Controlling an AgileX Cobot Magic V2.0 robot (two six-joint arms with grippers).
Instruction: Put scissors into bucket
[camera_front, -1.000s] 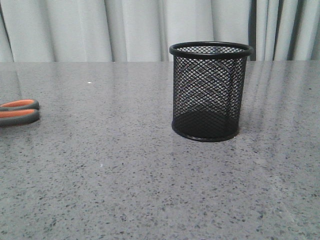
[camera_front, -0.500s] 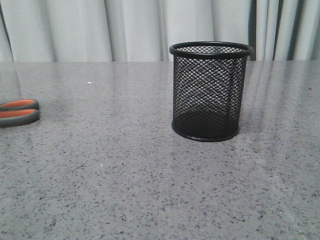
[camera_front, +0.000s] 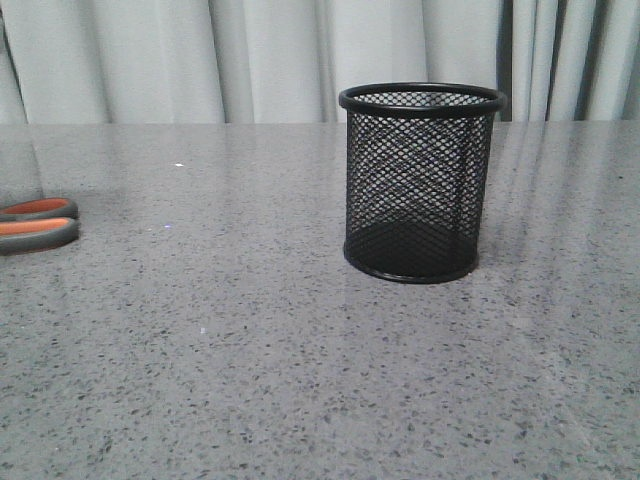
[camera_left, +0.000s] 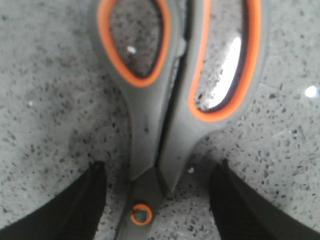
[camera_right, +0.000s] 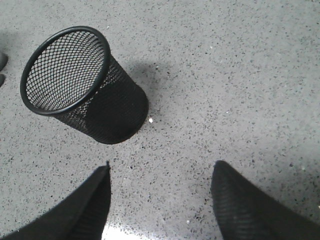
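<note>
Nothing much has shifted on the desk (camera_front: 300, 380) since a second ago from what I can see in the front view: the bucket (camera_front: 420, 185) sits in the same spot and the scissors (camera_front: 38, 224) haven't budged at the far left edge, only the two handle loops poking into view.

On my left wrist cam, the left hand (camera_left: 157, 200) is hanging low right over the scissors (camera_left: 175, 85), fingers (camera_left: 75, 210) spread apart, one on each side of the neck just past the handles. They aren't touching it as far as I can tell. The orange pivot (camera_left: 141, 214) sits right between the fingertips.

The right hand (camera_right: 160, 200) is up above bare desk (camera_right: 240, 90), also spread wide and gripping nothing, looking down at the bucket (camera_right: 82, 85) near it. The bucket stands upright with nothing inside.

Count-wise: one pair of scissors, lying flat and closed on the desk, well apart from the bucket on its left side. One bucket. Two hands, both unclenched.
</note>
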